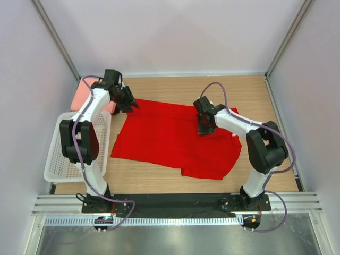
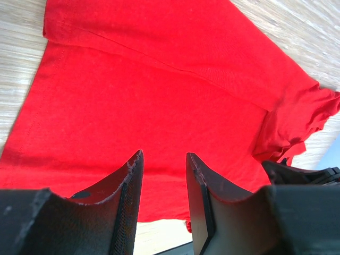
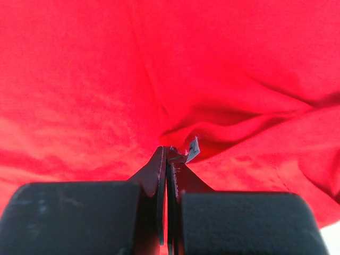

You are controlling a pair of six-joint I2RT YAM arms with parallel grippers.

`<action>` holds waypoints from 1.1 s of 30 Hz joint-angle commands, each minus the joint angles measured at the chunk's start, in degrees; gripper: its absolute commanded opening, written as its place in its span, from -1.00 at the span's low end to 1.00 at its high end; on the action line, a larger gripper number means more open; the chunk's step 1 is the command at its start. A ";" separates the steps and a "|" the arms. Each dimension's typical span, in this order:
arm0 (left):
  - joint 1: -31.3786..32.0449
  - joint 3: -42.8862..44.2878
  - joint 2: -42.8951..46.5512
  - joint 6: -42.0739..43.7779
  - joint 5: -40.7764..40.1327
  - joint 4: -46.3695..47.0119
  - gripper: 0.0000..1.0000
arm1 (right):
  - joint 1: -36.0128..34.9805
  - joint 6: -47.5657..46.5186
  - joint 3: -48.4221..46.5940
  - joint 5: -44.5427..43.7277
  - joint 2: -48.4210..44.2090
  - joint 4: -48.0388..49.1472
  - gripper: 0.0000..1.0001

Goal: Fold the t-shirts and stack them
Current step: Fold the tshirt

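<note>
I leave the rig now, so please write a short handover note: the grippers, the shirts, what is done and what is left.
Left gripper: open, empty, over the far left corner of the red t-shirt.
Right gripper: shut on a pinch of its cloth.
The red t-shirt lies on the table, partly folded.
Done: one pink shirt, folded, just beyond the white basket.
Left: finish folding the red t-shirt and stack it.

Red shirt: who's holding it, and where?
The right gripper pinches the red shirt at a bunched fold by its white tag; the left gripper holds nothing.
</note>
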State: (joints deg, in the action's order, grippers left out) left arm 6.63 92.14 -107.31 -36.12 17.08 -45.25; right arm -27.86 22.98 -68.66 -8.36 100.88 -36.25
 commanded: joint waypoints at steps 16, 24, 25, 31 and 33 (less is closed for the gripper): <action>0.92 -1.88 4.56 -1.59 -0.29 2.54 -0.21 | -7.11 22.97 0.37 -12.55 -3.41 3.99 -0.97; 1.45 -1.43 4.74 -1.15 -0.12 2.28 -0.21 | -8.09 24.31 -0.59 -13.96 -4.37 3.30 -0.74; 1.54 -1.52 4.83 -1.06 -0.21 2.19 -0.21 | -8.09 23.69 -0.86 -13.88 -5.07 3.03 -0.64; 2.94 -3.45 5.79 0.17 -0.56 2.45 -0.20 | -8.09 16.49 -2.71 -10.80 -8.59 -2.07 -0.25; 4.43 -3.98 5.97 0.87 -0.21 2.80 -0.19 | -7.22 13.50 -1.13 -11.94 -9.38 -2.16 -0.37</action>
State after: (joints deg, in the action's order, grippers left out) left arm 9.15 88.79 -104.57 -36.93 16.56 -44.07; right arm -35.70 40.97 -68.99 -18.94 95.79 -36.80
